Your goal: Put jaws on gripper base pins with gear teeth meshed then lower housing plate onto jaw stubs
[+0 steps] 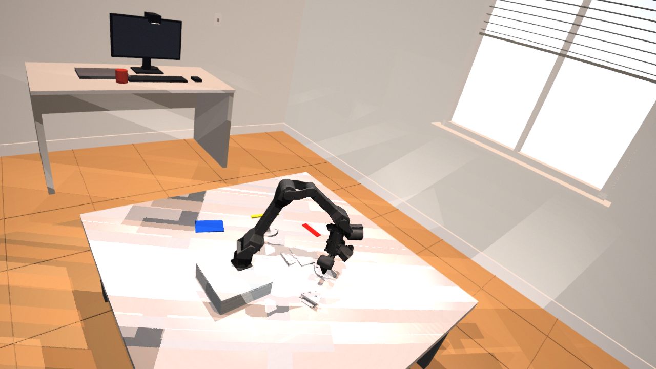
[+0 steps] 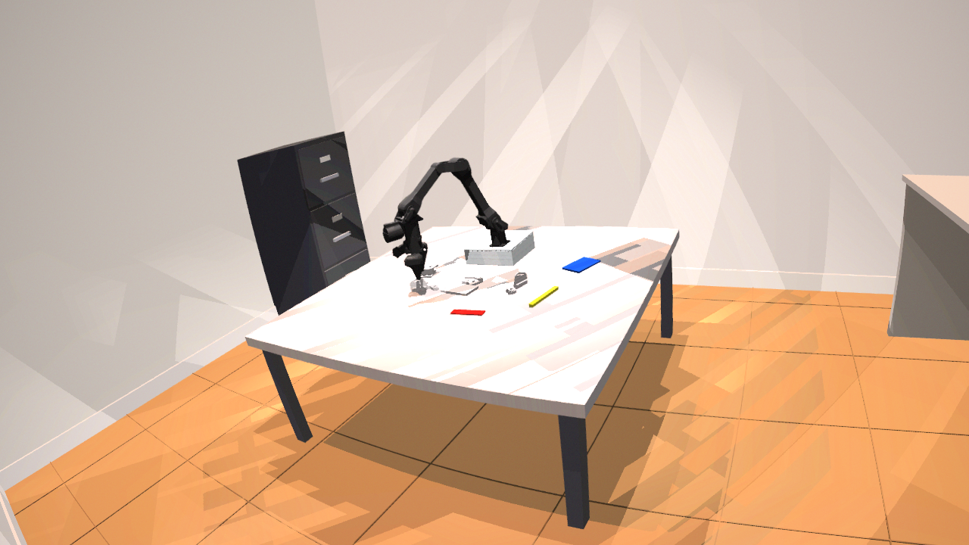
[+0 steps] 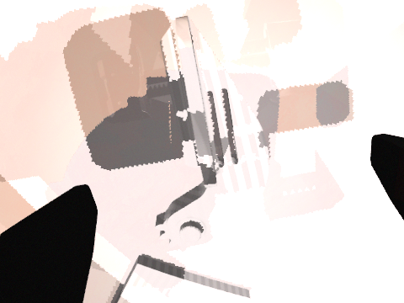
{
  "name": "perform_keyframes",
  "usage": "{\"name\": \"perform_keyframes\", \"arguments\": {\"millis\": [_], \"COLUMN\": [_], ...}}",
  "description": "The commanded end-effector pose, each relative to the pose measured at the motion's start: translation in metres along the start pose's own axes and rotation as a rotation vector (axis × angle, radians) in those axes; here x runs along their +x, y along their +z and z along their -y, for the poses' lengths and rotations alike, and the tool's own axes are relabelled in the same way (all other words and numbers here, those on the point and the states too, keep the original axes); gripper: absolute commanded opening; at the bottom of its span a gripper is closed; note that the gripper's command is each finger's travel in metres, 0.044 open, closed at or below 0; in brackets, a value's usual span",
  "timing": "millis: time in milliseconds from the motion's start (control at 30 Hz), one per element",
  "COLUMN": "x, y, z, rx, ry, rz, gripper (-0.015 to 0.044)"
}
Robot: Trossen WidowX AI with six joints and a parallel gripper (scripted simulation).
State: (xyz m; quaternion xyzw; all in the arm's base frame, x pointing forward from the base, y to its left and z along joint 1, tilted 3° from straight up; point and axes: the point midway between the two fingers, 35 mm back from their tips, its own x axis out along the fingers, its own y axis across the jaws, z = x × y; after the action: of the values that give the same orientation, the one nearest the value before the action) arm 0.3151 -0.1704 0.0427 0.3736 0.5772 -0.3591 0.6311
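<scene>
My gripper (image 1: 324, 271) (image 2: 418, 276) (image 3: 236, 174) is open and empty, low over a pale jaw (image 3: 189, 59). The wrist view shows this jaw's long upright blade, bent link and round end between the spread fingertips, free of both. A flat pale plate (image 1: 305, 260) (image 2: 462, 291) (image 3: 160, 282), apparently the housing plate, lies close by. A small pale part (image 1: 288, 258) (image 2: 472, 279) lies beside it, and another (image 1: 310, 299) lies nearer the top camera. I cannot tell which is the gripper base. Another pale part, likely the other jaw (image 1: 272, 232) (image 2: 519, 278), is farther off. Glare hides teeth and pins.
A red strip (image 1: 311, 229) (image 2: 467, 312), a yellow bar (image 1: 258, 215) (image 2: 543, 296) and a blue block (image 1: 209, 226) (image 2: 581, 264) lie on the table. The arm stands on a grey-white box (image 1: 245, 295) (image 2: 489, 256). Bright patches and shadows cross the table.
</scene>
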Motion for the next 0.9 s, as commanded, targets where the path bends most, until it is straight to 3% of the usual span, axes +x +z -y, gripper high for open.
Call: {"name": "perform_keyframes", "arguments": {"millis": [0,867], "x": [0.008,0.048], "y": [0.000,0.001], "z": [0.000,0.000], "rx": [0.001,0.004], "ry": [-0.005,-0.007], "rz": [-0.005,-0.004], "gripper": [0.0440,0.0440]}}
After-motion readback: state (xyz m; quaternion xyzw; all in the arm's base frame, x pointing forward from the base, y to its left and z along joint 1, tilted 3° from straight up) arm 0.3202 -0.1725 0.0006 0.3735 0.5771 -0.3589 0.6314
